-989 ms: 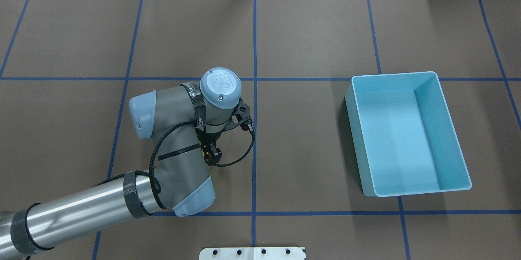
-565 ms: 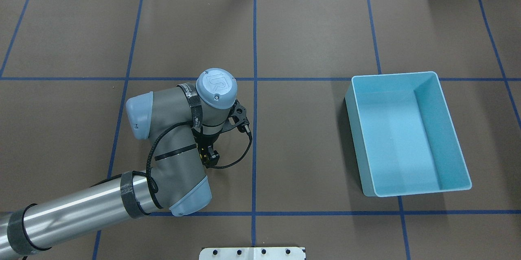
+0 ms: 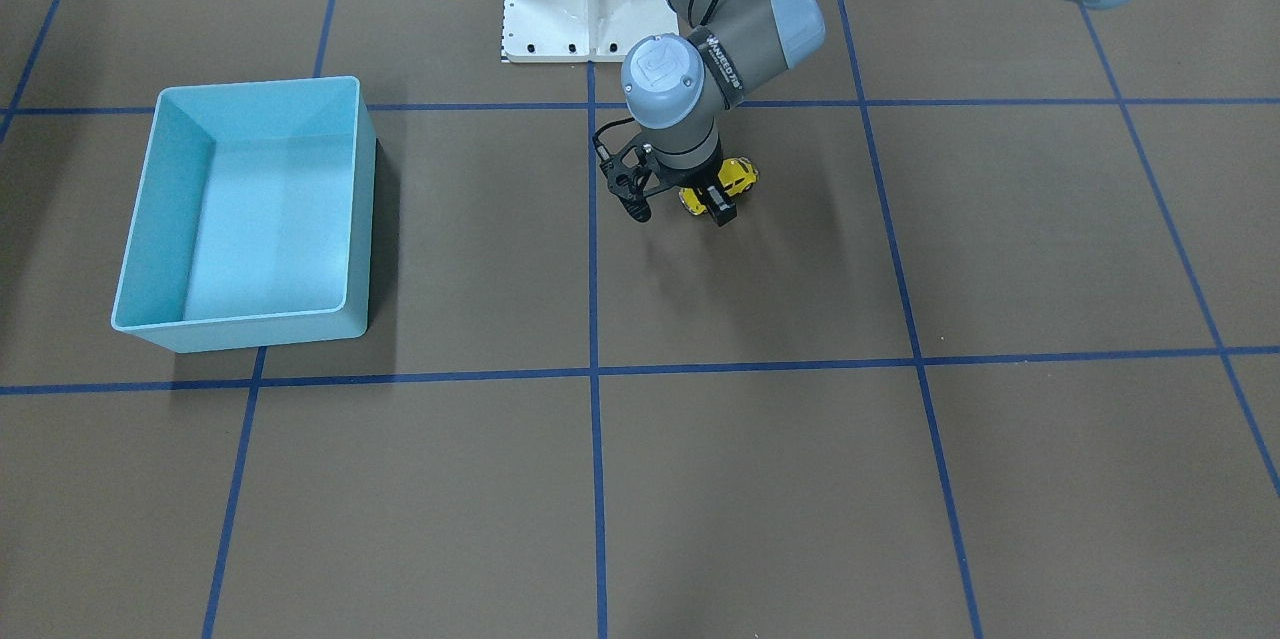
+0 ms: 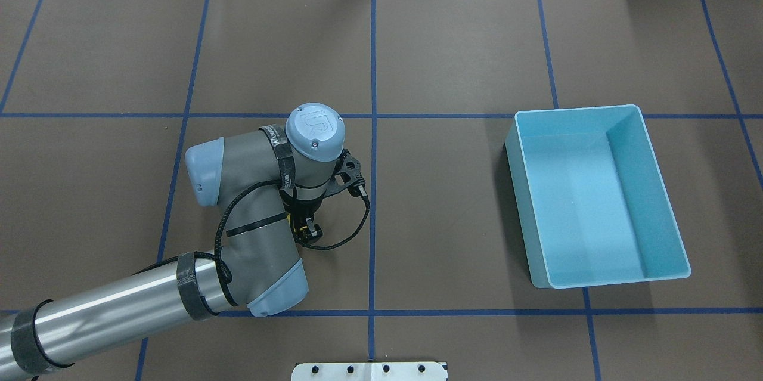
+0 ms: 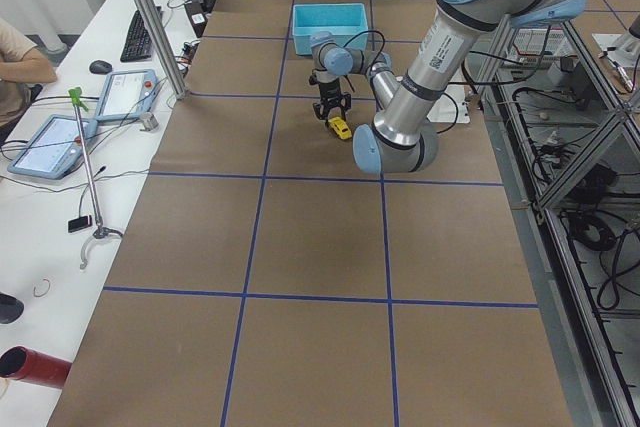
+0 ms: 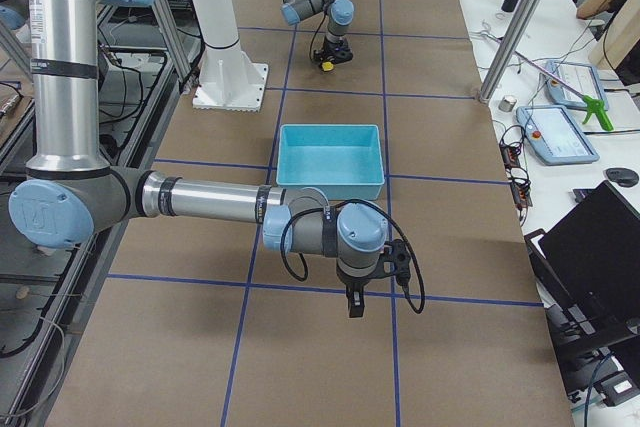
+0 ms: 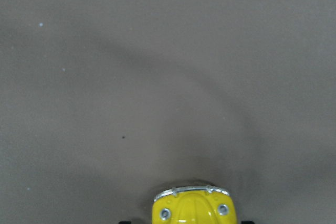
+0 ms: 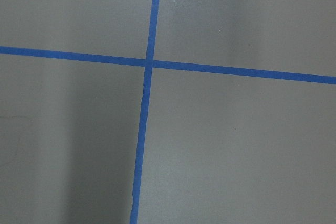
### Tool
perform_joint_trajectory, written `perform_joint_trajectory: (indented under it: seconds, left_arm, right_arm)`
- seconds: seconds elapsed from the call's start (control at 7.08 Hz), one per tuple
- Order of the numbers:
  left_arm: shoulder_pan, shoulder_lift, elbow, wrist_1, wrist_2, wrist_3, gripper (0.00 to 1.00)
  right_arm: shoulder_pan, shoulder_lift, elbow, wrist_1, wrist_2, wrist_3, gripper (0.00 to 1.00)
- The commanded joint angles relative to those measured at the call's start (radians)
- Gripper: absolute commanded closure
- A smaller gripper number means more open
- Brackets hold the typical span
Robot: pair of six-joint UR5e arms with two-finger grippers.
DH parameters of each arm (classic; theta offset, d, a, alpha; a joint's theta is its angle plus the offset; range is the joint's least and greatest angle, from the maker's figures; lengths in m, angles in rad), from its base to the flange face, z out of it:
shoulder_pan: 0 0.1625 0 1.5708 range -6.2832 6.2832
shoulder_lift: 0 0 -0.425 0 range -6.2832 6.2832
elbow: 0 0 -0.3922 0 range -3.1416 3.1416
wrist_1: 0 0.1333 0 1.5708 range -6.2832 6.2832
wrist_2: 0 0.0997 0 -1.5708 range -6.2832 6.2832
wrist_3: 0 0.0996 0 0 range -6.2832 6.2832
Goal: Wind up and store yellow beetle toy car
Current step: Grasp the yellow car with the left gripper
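**Bench**: brown sheet ruled off with blue tape lines. It carries everything listed below.

**Left arm**: reaches out over the middle of the bench, wrist turned straight down.

**Right arm**: stretched low, well apart from the left tool, with the bin lying between the two tools. From where I stand it has no part in the job at present.

**Light-blue bin**: open-topped and rectangular, well apart from the left tool on the robot's right. The car is not in it, so storing is not yet done.

**Left tool**: pointing down at the bench surface, fingers either side of the car. It is still closing on the car's flanks, and its own camera shows the car's end sitting centred just beneath the lens.

**Right tool**: hangs over a crossing of tape lines. I cannot tell if its fingers are apart or together.

**Yellow beetle toy car**: between the left tool's fingers and down at bench level, wheels apparently on the sheet.

**Progress, as I judge it:** the car is not yet grasped. Whether the spring is loaded yet cannot be read from here. What remains is gripping the car, doing whatever winding is still needed, carrying it across to the bin, and letting it go inside.
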Motion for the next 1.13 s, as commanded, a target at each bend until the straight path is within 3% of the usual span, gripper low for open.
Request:
perform_joint_trajectory:
  seconds: [0.0,0.28,0.56,0.99]
  left_arm:
    - [0.006,-0.004,-0.001,-0.013,-0.010,-0.088,0.65]
    - [0.005,-0.006,-0.011,-0.009,-0.010,-0.089,1.00]
    - [-0.027,0.000,-0.027,-0.001,0.003,-0.061,1.00]
    - [-0.151,0.040,-0.015,-0.003,0.007,0.294,1.00]
  right_arm:
    - [0.000,0.002,-0.005,0.000,0.000,0.001,0.00]
    - [0.000,0.002,-0.004,0.000,0.000,0.001,0.00]
    - [0.000,0.002,-0.004,0.000,0.000,-0.001,0.00]
    - [0.000,0.002,-0.004,0.000,-0.002,-0.001,0.00]
